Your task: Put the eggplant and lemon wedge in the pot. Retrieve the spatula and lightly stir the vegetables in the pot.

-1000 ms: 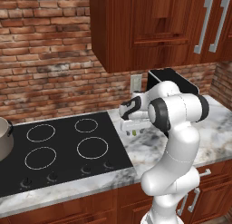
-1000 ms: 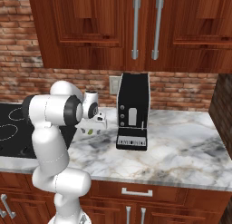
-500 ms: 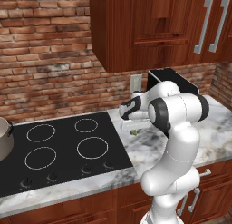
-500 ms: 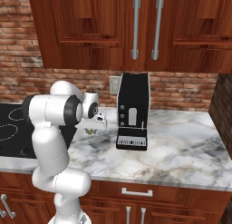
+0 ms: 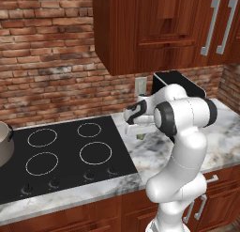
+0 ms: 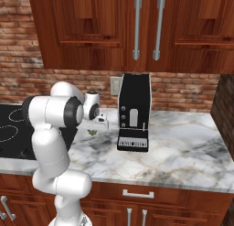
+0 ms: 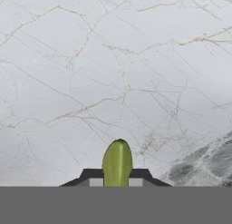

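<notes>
Lemon wedge (image 7: 117, 163) pinched in tool (image 7: 116, 177), clear in hand view; pot (image 5: 3, 144) at left base view edge.

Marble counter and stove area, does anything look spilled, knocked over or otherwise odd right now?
Nothing stands out. The gripper holds the lemon wedge above the marble counter, which shows no spill. The coffee machine stands upright, and the pot sits at the stove's left edge.

Bent sharply at the elbow, forearm folded back toward the left, wrist turned down. Gripper (image 5: 139, 134) pointing at the surface below, hovering above it, fingers (image 7: 93, 175) closed on the wedge (image 7: 117, 163).
</notes>
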